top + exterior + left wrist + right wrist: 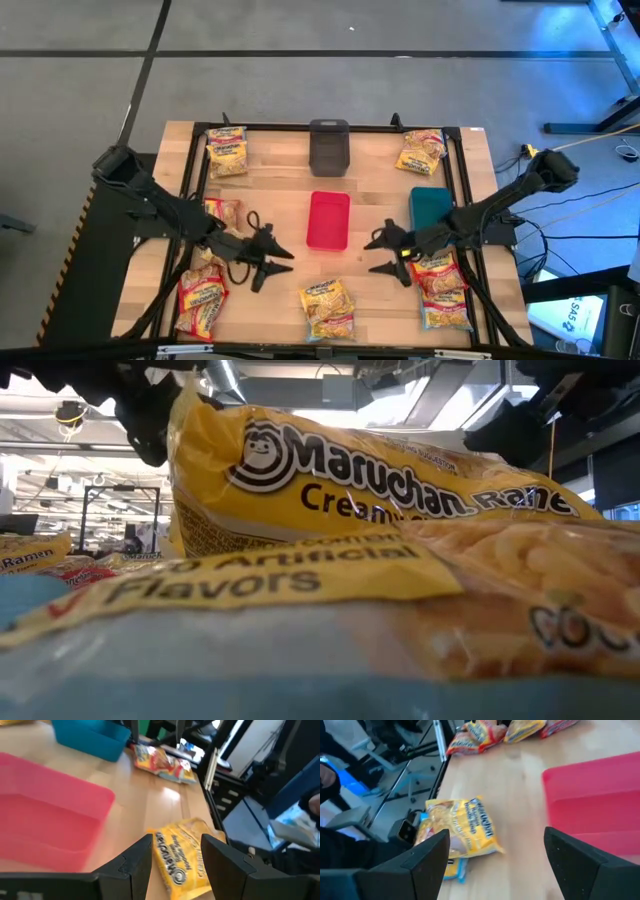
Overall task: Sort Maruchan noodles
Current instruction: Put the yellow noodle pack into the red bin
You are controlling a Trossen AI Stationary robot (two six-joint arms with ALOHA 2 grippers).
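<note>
Wooden table (380, 200); red bin (328, 220) between both open, empty grippers: left gripper (278, 260), right gripper (378, 254). Packet (380, 510) just ahead reads "Maruchan Ramen", "Creamy".

Yellow Maruchan noodles (330, 510) packets fill foreground, stacked.

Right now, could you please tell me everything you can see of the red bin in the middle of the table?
The red bin is a small open-topped rectangular tub, plastic by its look, with smooth walls and rounded corners. It sits upright and empty on the wooden table, between the grey bin and a noodle packet. Nothing touches it; both hands hover either side of its near end.
</note>
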